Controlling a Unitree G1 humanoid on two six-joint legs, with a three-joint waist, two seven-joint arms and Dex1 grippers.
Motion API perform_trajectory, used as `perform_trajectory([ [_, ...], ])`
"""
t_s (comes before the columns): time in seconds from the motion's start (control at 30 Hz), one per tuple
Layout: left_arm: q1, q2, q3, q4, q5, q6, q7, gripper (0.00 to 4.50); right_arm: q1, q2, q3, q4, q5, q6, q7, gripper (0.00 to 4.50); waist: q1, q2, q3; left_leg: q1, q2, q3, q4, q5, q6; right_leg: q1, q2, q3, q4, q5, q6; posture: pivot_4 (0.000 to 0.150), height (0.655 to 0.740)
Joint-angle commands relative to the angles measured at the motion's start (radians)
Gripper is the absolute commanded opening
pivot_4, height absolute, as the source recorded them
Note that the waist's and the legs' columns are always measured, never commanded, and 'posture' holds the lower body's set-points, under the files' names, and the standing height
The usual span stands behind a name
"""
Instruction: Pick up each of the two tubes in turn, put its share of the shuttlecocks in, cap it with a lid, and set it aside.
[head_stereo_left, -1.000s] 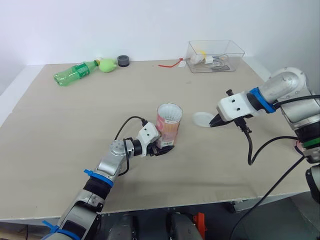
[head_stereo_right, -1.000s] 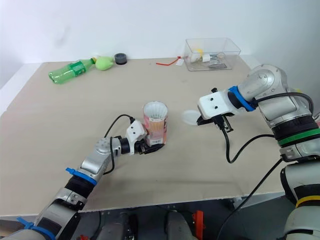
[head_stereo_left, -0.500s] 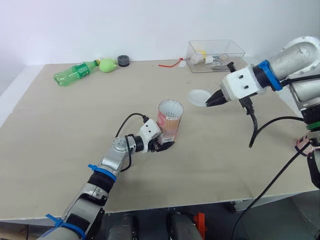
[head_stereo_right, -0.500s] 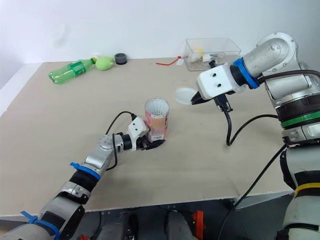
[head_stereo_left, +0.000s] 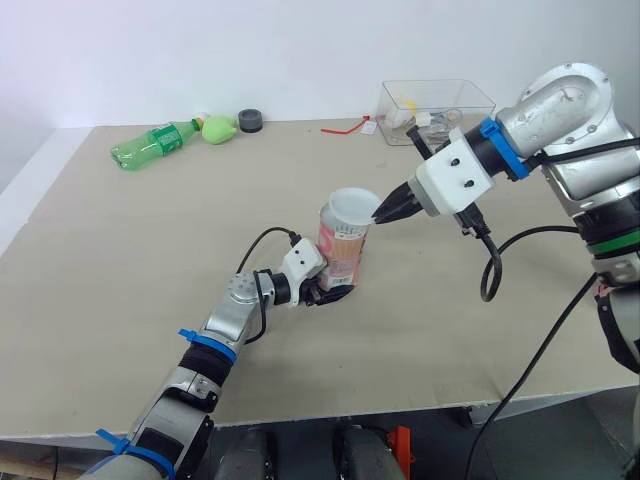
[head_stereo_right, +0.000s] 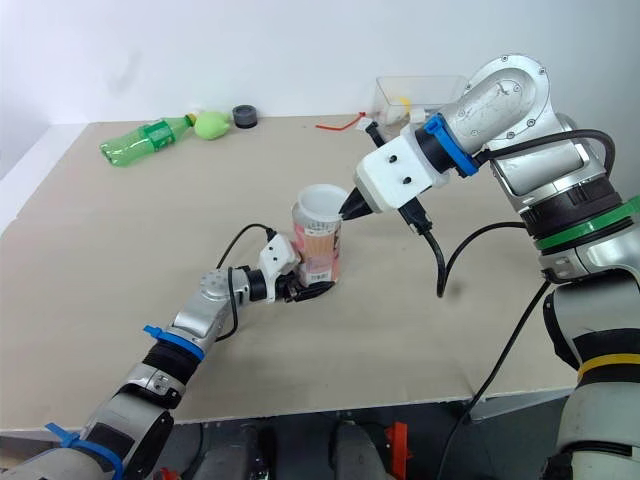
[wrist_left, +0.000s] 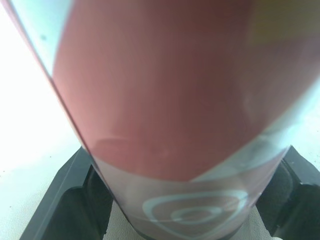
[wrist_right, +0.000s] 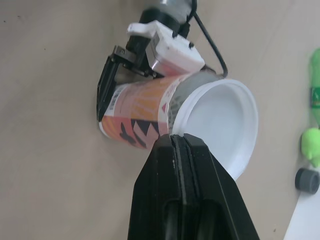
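Since a second ago, my right gripper (head_stereo_left: 380, 213) has been carrying the white lid (head_stereo_left: 350, 207) up off the table (head_stereo_left: 120, 260) and across toward the robot's left, and it is now holding it right at the mouth of the tube (head_stereo_left: 340, 257). Its two black fingers are pinching the lid by the rim nearest them, so the disc is sticking out beyond the fingertips. Meanwhile the left gripper (head_stereo_left: 318, 293) is clamping the tube low down near its base, one finger on each side, and keeping it standing on the table near the middle with its long axis close to upright and its open end facing up. What I am watching is the fit between lid and mouth: in the right wrist view the lid is sitting tilted and offset from the rim, hollow side turned toward the opening, not yet seated. I am judging that the next move needs the lid levelled square to the tube's axis and centred over the mouth before pressing down, with the left arm bracing against that push.
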Motion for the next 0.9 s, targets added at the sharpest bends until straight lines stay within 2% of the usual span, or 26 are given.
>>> perform_trajectory([
  [0.03,0.019,-0.002,-0.019,-0.018,0.01,0.016,-0.015,3.15,-0.036,0.014,0.009,0.007,0.024,-0.028,0.039,0.05,-0.001,0.0,0.0,0.0,0.0,0.0,0.0,0.0,0.0,0.0,-0.001,0.0,0.0,0.0,0.0,0.15,0.74],
  [0.43,0.042,-0.001,-0.026,-0.054,0.014,0.029,-0.016,3.15,-0.067,0.042,0.069,0.118,-0.008,-0.103,0.039,0.05,-0.001,0.0,0.0,0.0,0.0,-0.001,0.0,0.0,0.0,0.0,-0.001,-0.001,0.0,0.0,-0.001,0.15,0.74],
  [0.87,0.051,-0.001,-0.028,-0.067,0.015,0.04,-0.016,3.15,-0.088,0.029,0.146,0.121,0.043,-0.082,0.039,0.05,-0.002,0.0,0.0,0.0,0.001,-0.001,0.0,0.0,0.0,0.0,-0.001,-0.001,0.0,-0.001,-0.002,0.15,0.74],
  [0.9,0.052,-0.001,-0.028,-0.068,0.015,0.041,-0.016,3.15,-0.089,0.026,0.151,0.121,0.045,-0.076,0.039,0.34,-0.002,0.0,0.0,0.0,0.001,-0.001,0.0,0.0,0.0,0.0,-0.001,-0.001,0.0,-0.001,-0.002,0.15,0.74],
])
